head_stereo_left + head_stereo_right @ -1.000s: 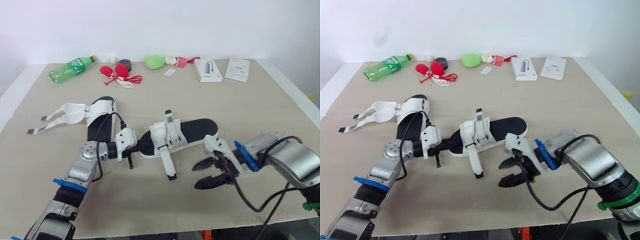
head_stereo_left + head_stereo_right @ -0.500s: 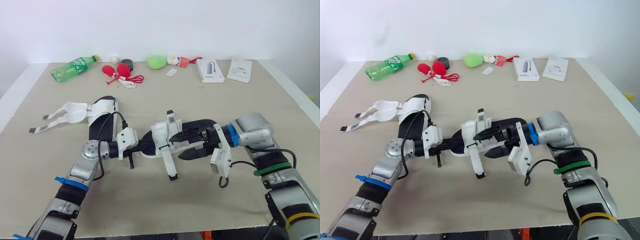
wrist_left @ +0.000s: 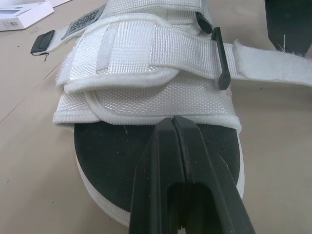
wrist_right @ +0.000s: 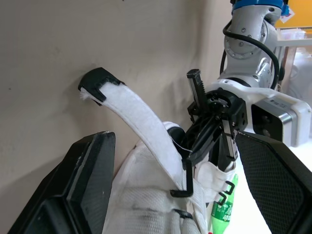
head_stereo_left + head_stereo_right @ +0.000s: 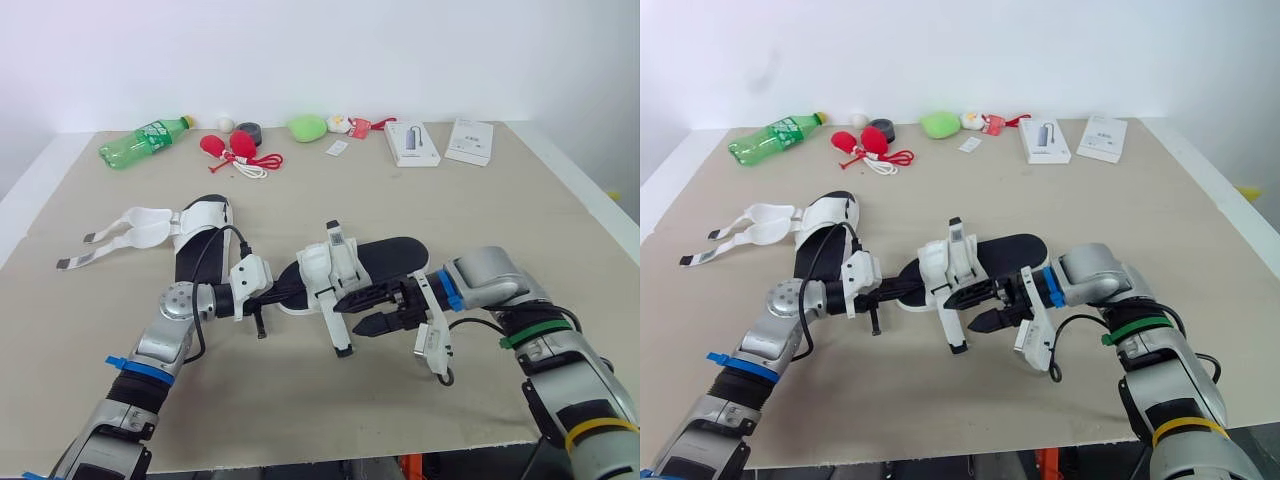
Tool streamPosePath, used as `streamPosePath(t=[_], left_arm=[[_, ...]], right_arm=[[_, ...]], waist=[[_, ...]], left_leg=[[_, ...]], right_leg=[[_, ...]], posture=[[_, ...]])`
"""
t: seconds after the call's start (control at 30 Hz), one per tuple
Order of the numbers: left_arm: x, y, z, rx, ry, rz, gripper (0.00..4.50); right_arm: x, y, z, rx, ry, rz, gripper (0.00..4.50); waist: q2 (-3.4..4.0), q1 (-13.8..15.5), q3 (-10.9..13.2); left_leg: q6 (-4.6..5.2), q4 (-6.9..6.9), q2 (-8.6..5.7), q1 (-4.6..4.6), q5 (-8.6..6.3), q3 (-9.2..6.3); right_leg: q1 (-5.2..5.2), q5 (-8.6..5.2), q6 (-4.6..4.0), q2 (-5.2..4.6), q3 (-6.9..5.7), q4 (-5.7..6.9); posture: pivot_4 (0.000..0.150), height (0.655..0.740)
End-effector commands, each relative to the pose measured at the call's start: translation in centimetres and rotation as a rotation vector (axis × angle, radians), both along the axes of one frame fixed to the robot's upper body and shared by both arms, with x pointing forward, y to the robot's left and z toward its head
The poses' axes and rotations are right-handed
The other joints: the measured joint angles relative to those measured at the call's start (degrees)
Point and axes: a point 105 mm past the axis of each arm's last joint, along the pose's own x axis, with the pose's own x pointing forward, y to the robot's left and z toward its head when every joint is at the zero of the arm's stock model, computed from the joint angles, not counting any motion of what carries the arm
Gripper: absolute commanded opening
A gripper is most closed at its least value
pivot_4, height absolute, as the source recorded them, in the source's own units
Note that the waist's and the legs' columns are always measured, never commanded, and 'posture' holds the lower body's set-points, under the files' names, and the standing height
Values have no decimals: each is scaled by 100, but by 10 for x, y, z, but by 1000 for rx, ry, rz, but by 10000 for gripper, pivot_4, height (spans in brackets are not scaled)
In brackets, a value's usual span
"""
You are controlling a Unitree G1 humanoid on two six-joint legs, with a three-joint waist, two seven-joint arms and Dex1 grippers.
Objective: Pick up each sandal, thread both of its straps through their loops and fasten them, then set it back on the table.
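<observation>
Sandals number two on the beige counter (image 5: 520, 215), and we count two grippers close to one of them. The middle sandal (image 5: 385, 258) has a smooth black footbed, a white sole edge and white woven straps. Its loose strap (image 4: 134, 119), fuzzy-faced with a black tab at the tip, runs through a thin black loop (image 3: 218, 56) and trails down to the counter. The left gripper (image 3: 173, 124) has its jaws pressed together with no gap, the tips lying over the toe end of that footbed. The right gripper (image 5: 364, 311) has its jaws wide apart, one on each side of the loose strap, gripping nothing. The second sandal (image 5: 195, 250) lies well apart at our left, its two white straps (image 5: 145, 222) splayed open and flat. Along the far edge we count one green plastic bottle (image 5: 142, 138) and two flat white boxes (image 5: 413, 142).
</observation>
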Motion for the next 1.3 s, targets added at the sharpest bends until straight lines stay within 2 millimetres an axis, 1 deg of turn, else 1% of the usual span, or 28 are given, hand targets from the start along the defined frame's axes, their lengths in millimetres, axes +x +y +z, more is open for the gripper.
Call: streamPosePath(t=[0.03, 0.13, 0.27, 0.37, 0.4, 0.43, 0.47, 0.53, 0.57, 0.6, 0.63, 0.67, 0.83, 0.93, 1.03, 1.1, 1.3], left_arm=[[1, 4, 5, 4, -21, 12, 0], [1, 3, 4, 5, -21, 11, 0], [1, 3, 4, 8, -21, 11, 0], [1, 3, 4, 11, -21, 12, 0], [1, 3, 4, 12, -21, 12, 0], [1, 3, 3, 13, -21, 12, 0], [1, 3, 3, 14, -20, 12, 0], [1, 3, 2, 16, -18, 12, 0], [1, 4, 2, 16, -18, 12, 0], [1, 4, 2, 17, -17, 12, 0], [1, 4, 2, 18, -18, 12, 0], [1, 4, 2, 19, -18, 11, 0], [1, 4, 1, 23, -17, 10, 0], [0, 4, -1, 29, -13, 7, 0], [0, 4, -2, 32, -9, 3, 0], [0, 3, -2, 33, -9, 0, 0], [1, 0, 1, 31, -23, -17, 0]], right_arm=[[0, 6, 0, -15, -37, 27, 42033], [2, 10, -3, -24, -43, 29, 42033], [3, 16, -1, -2, -41, 40, 42033], [0, 17, 0, 16, -14, 52, 34497], [0, 17, 1, 22, -1, 51, 28100], [-1, 17, 1, 28, 11, 50, 22603], [-1, 17, 1, 30, 20, 49, 21487], [-2, 17, 1, 53, 71, 34, 14668], [-2, 17, 1, 57, 93, 25, 12991], [-2, 18, 1, 72, 132, 3, 6691], [-3, 18, 1, 76, 159, -9, 3259], [-3, 18, 1, 80, 192, -28, 1331], [-7, 20, 8, 124, 335, -90, 1331], [-16, 23, 19, 163, 453, -100, 1331], [-28, 26, 34, 192, 626, -110, 1331], [-31, 26, 37, 172, 652, -109, 1331], [-27, 27, 41, 180, 676, -150, 1331]], waist=[[-1, 0, 0], [-1, 0, -1], [-1, -1, 0], [-1, 1, 0], [-1, 2, 0], [0, 2, 0], [-1, 2, 0], [-1, 2, 0], [-1, 1, 0], [-1, -1, 0], [-1, -1, 0], [0, 0, 0], [0, 3, 0], [0, 7, 0], [0, 14, 0], [0, 13, 0], [-1, 20, 0]], left_leg=[[0, 0, 0, 0, 0, 0], [0, 0, 0, 1, 0, 0], [1, 0, 0, 2, 2, 0], [1, 0, 0, 2, 3, 0], [1, 0, 0, 2, 3, 0], [1, 0, 0, 2, 3, 0], [1, 0, 0, 2, 3, 0], [1, 0, 0, 2, 3, 0], [2, 0, 0, 2, 3, 0], [2, 0, 0, 2, 3, 0], [2, 0, 0, 2, 4, 0], [2, 0, 0, 2, 4, 0], [4, 0, 0, 1, 4, 0], [4, -1, 0, 1, 3, 0], [5, 0, 0, -1, 3, -1], [6, -1, 0, -2, 2, -1], [6, 0, 0, -2, 2, 2]], right_leg=[[0, 0, 0, 0, 0, 0], [1, 1, -1, 0, 0, 0], [1, 3, -2, 0, 0, 0], [2, 4, -2, 0, 0, 0], [2, 4, -2, -1, 0, 0], [2, 4, -2, -1, 1, 0], [2, 4, -2, -1, 1, 0], [2, 4, -2, -1, 1, 0], [3, 4, -2, -1, 2, 0], [2, 4, -2, -1, 3, 0], [2, 4, -2, -1, 4, 0], [2, 4, -2, -1, 4, 0], [2, 3, -2, -1, 5, 0], [3, 3, -1, 0, 6, 0], [4, 1, 0, -1, 7, 0], [4, 1, 1, 0, 7, 0], [2, 1, 2, 0, 6, 0]], posture=[[1500, 7400], [1500, 7400], [1500, 7400], [1500, 7400], [1500, 7400], [1500, 7400], [1500, 7400], [1500, 7400], [1500, 7400], [1500, 7400], [1500, 7400], [1500, 7400], [1500, 7400], [1500, 7400], [1500, 7400], [1500, 7400], [1500, 7400]])
